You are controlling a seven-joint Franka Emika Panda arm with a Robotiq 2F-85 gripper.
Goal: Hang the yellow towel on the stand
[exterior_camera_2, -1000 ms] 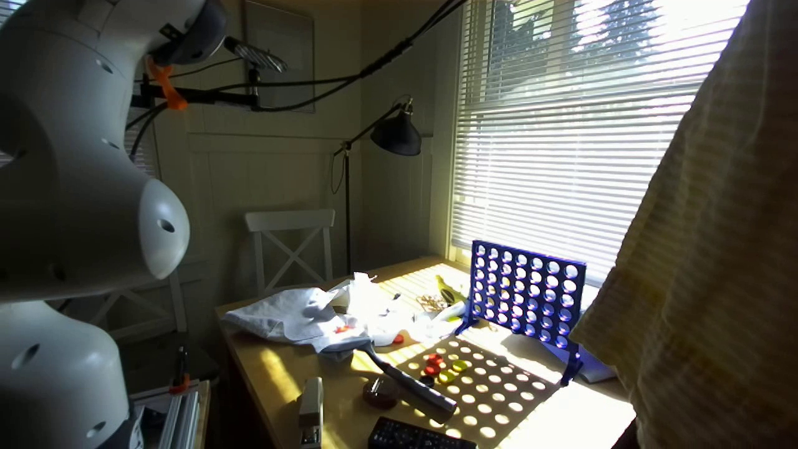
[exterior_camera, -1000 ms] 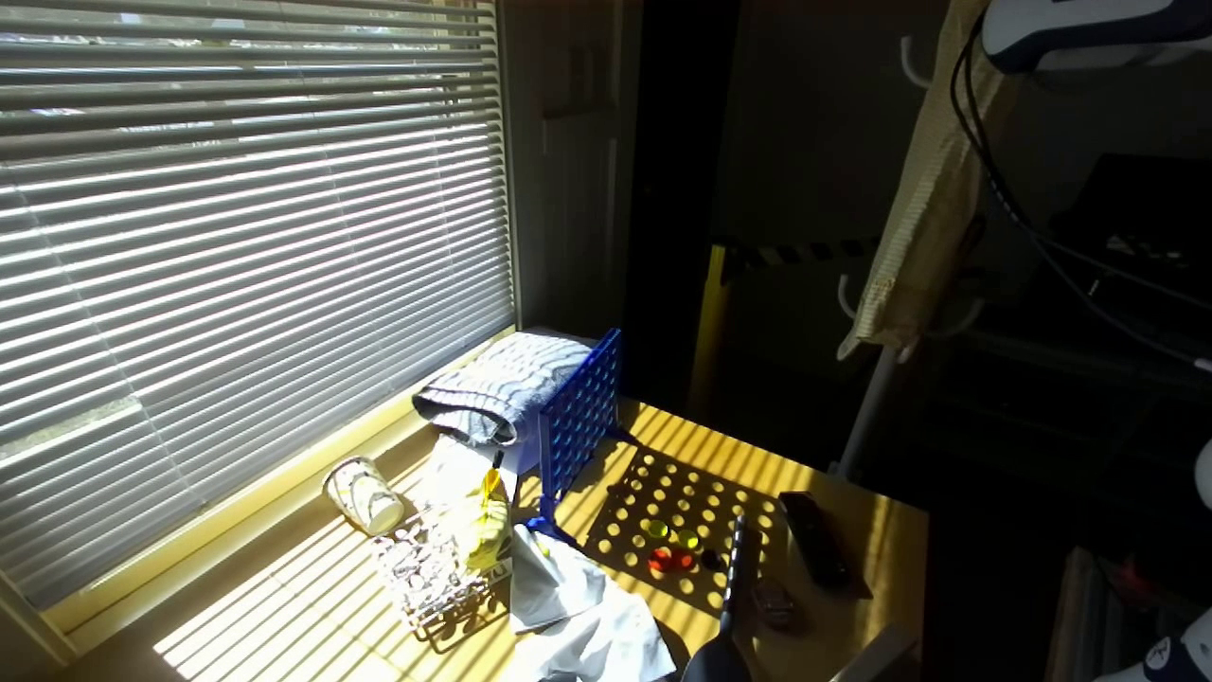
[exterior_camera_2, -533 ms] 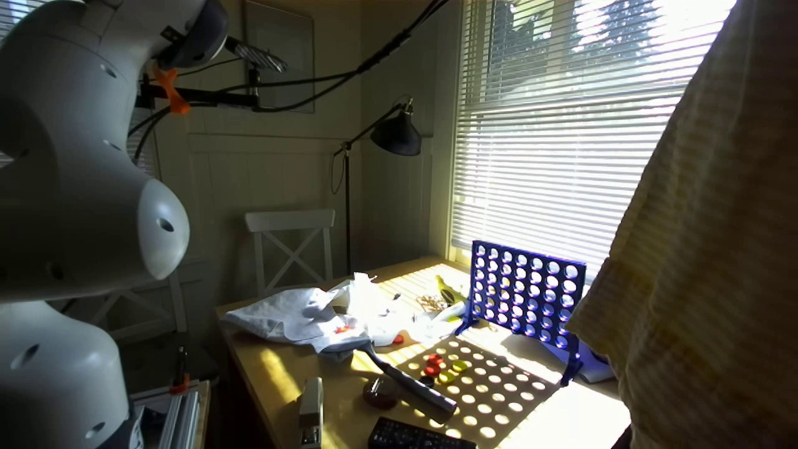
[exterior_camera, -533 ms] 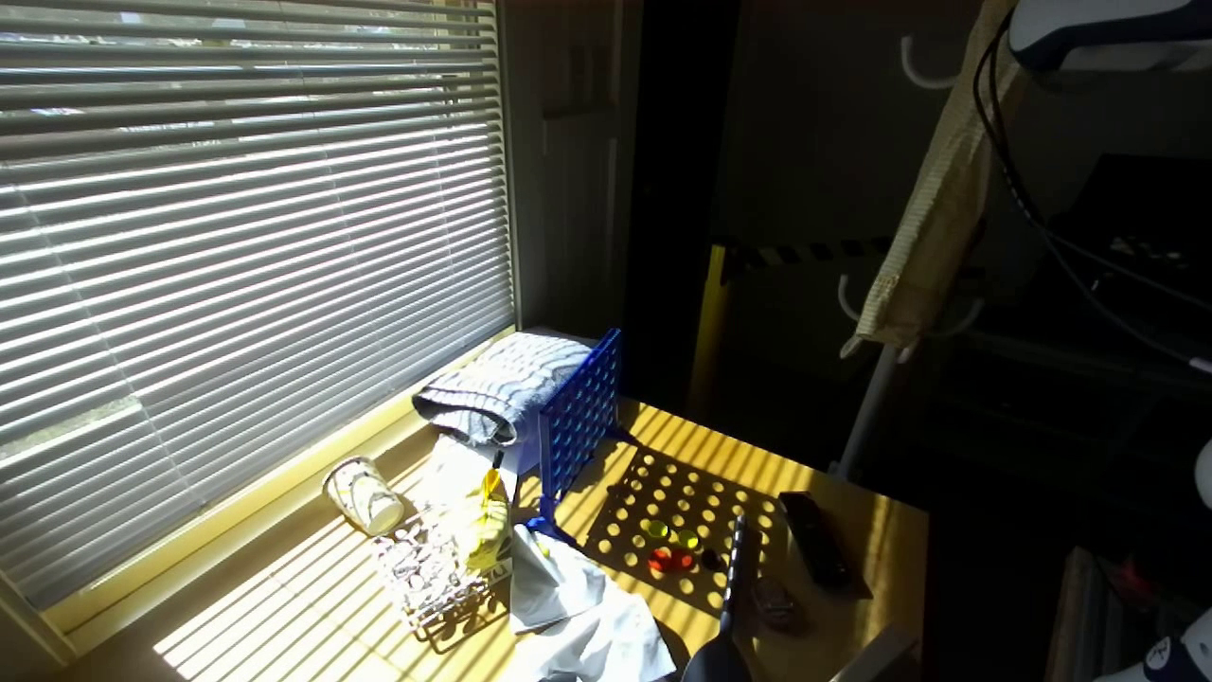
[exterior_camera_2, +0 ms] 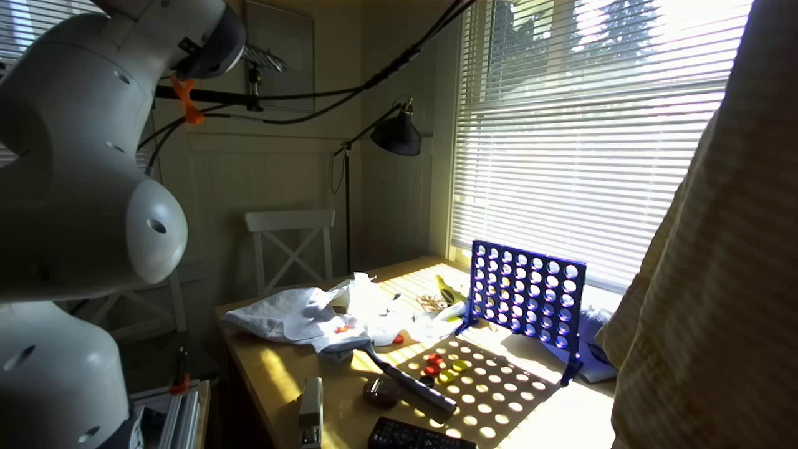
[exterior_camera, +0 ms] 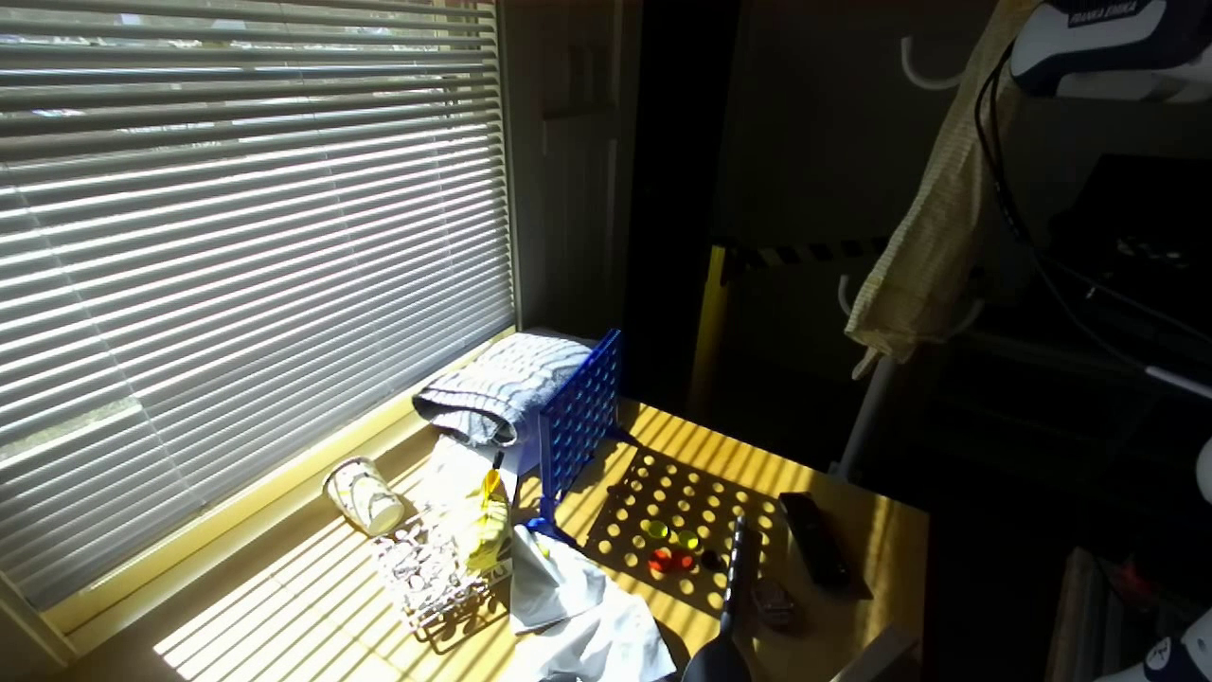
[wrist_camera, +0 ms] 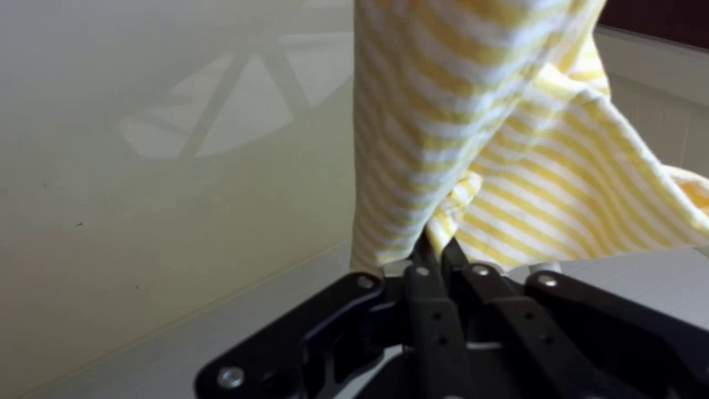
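The yellow towel (wrist_camera: 421, 133) shows yellow and white stripes in the wrist view. My gripper (wrist_camera: 440, 249) is shut on a twisted fold of it, and the cloth spreads out on both sides. In an exterior view the towel (exterior_camera: 933, 208) hangs as a long strip from beside the arm, its lower end around the stand's lower hooks. Below it emerges the pale pole of the stand (exterior_camera: 866, 417), with an upper hook (exterior_camera: 923, 71) bare to the left. I cannot tell whether cloth touches a hook. The towel (exterior_camera_2: 717, 299) fills the right side of an exterior view. Both exterior views leave the gripper out.
The table holds a blue game frame (exterior_camera: 582, 417), a white cloth (exterior_camera: 592, 616), a wire basket (exterior_camera: 426, 578), a black remote (exterior_camera: 814, 540) and a black-handled utensil (exterior_camera_2: 411, 386). Cables (exterior_camera: 1023, 227) dangle near the towel. A black lamp (exterior_camera_2: 397, 134) stands at the back.
In an exterior view the arm and the towel's upper part have shifted right, and the arm now sits lower. The close-up towel edge swung left, then right. The grip stays shut.
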